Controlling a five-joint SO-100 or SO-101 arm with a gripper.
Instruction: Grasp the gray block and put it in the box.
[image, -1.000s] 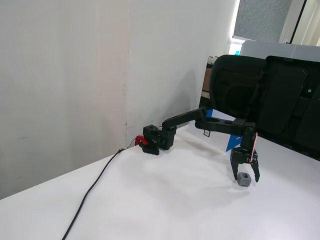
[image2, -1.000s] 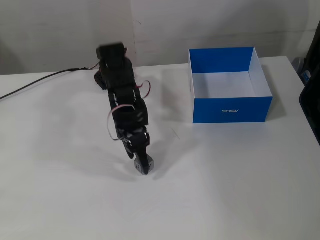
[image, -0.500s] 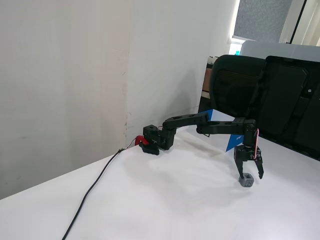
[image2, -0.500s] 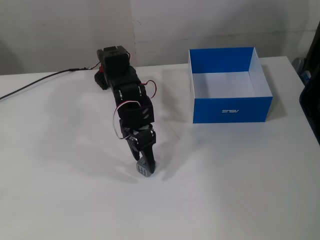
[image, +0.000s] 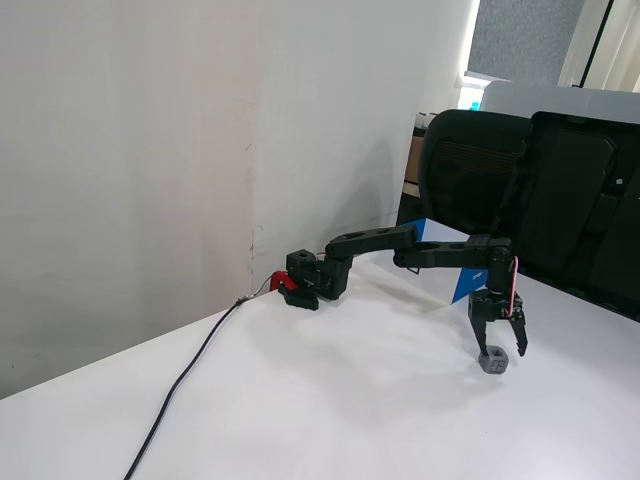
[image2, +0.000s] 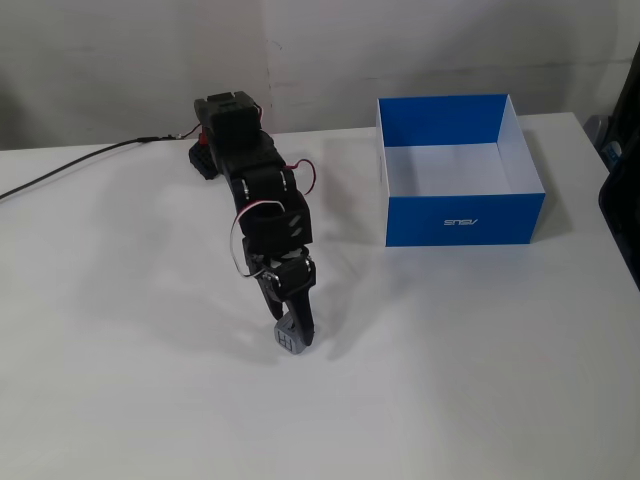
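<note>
- Now my pincer (image2: 290, 338) was open over the gray block (image2: 289, 340), low on the surface (image2: 450, 380) near its middle.
- If held only by the fingertips, the block could slip before reaching the box (image2: 462, 218), well apart toward the far right edge.

Arm outstretched, pincer (image: 497, 351) pointing down

I see: gray block (image2: 290, 338), black gripper (image2: 292, 333), blue box (image2: 462, 218) white inside, white table (image2: 450, 380), black cable (image: 178, 390).
</note>
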